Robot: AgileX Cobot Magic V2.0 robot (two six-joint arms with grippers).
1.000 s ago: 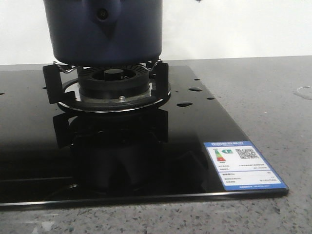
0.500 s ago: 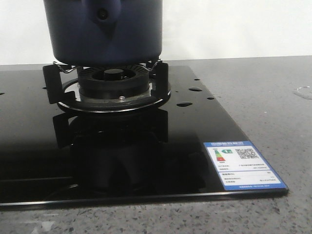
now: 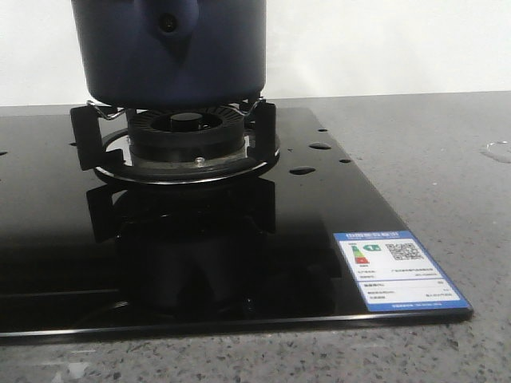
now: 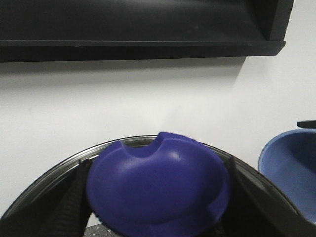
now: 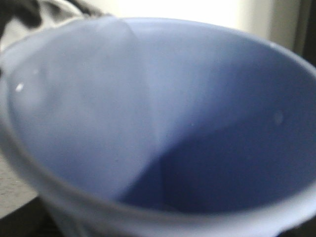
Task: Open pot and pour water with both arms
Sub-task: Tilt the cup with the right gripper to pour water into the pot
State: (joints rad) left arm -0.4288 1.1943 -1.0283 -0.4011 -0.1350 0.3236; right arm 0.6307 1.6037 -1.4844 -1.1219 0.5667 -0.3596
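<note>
A large, round, dark navy pot (image 3: 169, 49) with a matte enamel-like wall sits on the pronged black pan support (image 3: 177, 136) of a gas burner (image 3: 186, 132), toward the far left of the grey speckled stone table (image 3: 447, 159). Its blue handle lug (image 3: 167, 20), pierced by a small dark hole, faces the front camera. The ribbed burner ring and a chrome trim ring are mirrored in the glossy black glass hob (image 3: 239, 239), whose near right corner carries a blue-and-white energy label (image 3: 398, 270) with a QR code. A few shiny drops of water (image 3: 320, 147) bead on the glass to the right of the burner, and a clear wet patch (image 3: 497, 152) glistens on the stone near the table's right edge.

In the left wrist view, a smooth, rounded violet-blue lid knob (image 4: 158, 190) with a notch in its upper edge fills the lower frame, set on a lid with a thin metal rim (image 4: 64, 168); dark shapes flank the knob on both sides, but whether the left gripper grips it cannot be told. A pale-blue cup (image 4: 291, 173) shows at the edge, beneath a black shelf (image 4: 143, 29) on a white wall.

The right wrist view is filled by the blurred, smooth interior of a pale-blue cup (image 5: 163, 128) speckled with tiny drops; the right gripper's fingers are hidden, so its state cannot be told.
</note>
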